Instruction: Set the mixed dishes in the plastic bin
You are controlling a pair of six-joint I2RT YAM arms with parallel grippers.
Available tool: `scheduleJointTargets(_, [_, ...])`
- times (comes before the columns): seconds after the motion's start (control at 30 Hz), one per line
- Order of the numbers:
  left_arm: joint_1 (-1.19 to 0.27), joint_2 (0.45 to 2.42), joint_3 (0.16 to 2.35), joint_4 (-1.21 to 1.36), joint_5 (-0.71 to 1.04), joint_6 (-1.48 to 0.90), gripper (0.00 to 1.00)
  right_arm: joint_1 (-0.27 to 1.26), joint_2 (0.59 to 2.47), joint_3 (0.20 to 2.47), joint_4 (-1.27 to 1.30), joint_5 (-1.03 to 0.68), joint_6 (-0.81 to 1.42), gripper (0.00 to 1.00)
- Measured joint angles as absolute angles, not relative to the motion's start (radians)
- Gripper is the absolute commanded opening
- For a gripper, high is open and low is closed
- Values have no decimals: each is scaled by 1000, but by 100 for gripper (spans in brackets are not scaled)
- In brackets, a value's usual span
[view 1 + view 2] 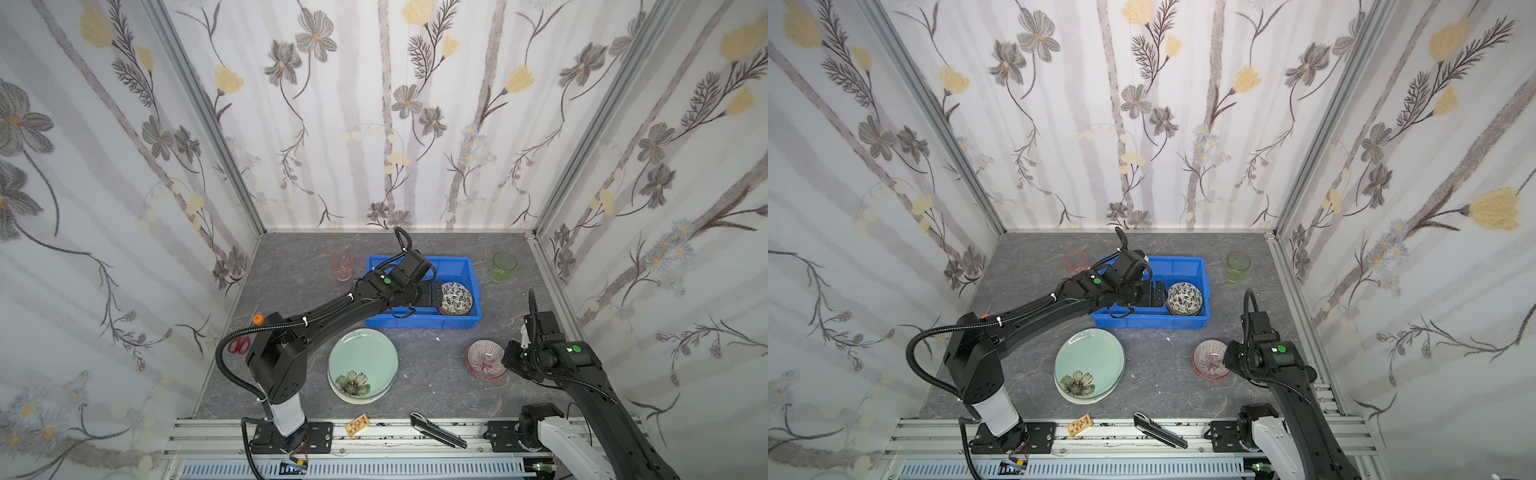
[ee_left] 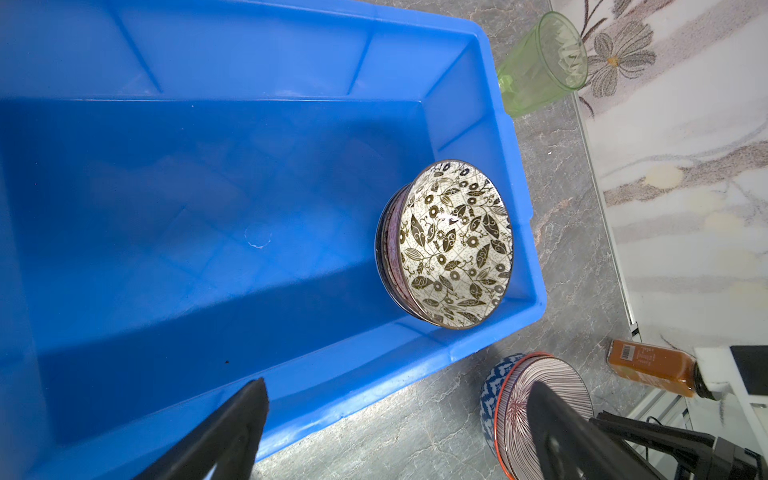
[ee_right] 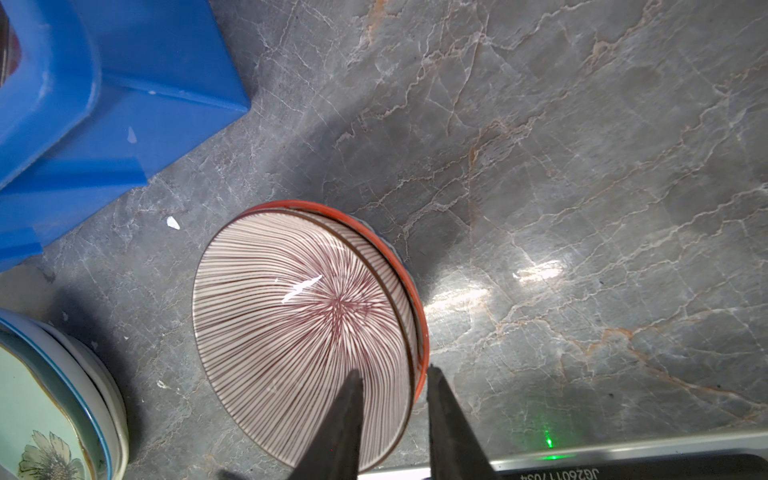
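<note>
The blue plastic bin (image 1: 424, 322) (image 1: 1150, 322) (image 2: 291, 174) holds a black-white leaf bowl (image 1: 457, 297) (image 2: 455, 245) nested on another bowl. My left gripper (image 1: 432, 295) (image 2: 397, 382) hangs open over the bin beside it. A red-striped bowl (image 1: 484, 359) (image 3: 303, 316) sits nested in an orange-rimmed one on a blue-white bowl (image 2: 490, 386), right of the bin. My right gripper (image 1: 509, 357) (image 3: 393, 370) is part open around their rims, one finger inside and one outside. A pale green flower plate (image 1: 361, 361) (image 1: 1090, 359) tops a plate stack. A pink tumbler (image 1: 341, 265) and a green tumbler (image 1: 503, 267) stand upright.
Red-handled scissors (image 1: 240, 345) lie at the left wall, an orange cap (image 1: 258, 319) just behind the left arm. A brown bottle (image 2: 652, 368) stands near the right arm. A black knife (image 1: 438, 430) and a small wooden tag (image 1: 358, 424) rest on the front rail.
</note>
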State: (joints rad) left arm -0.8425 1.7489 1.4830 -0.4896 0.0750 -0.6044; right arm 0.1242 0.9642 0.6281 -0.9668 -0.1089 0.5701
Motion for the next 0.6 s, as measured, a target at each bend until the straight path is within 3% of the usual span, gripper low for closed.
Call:
scheduleJointTargets(0.2, [-842, 1745, 1457, -482, 76, -629, 100, 124, 982, 612, -955, -110, 558, 28])
scheduleJointTargets(0.43, [-848, 1744, 1443, -476, 76, -643, 100, 124, 983, 606, -937, -110, 556, 18])
scheduleJointTargets(0.6, [-856, 1742, 1436, -474, 80, -644, 100, 125, 983, 596, -932, -110, 556, 19])
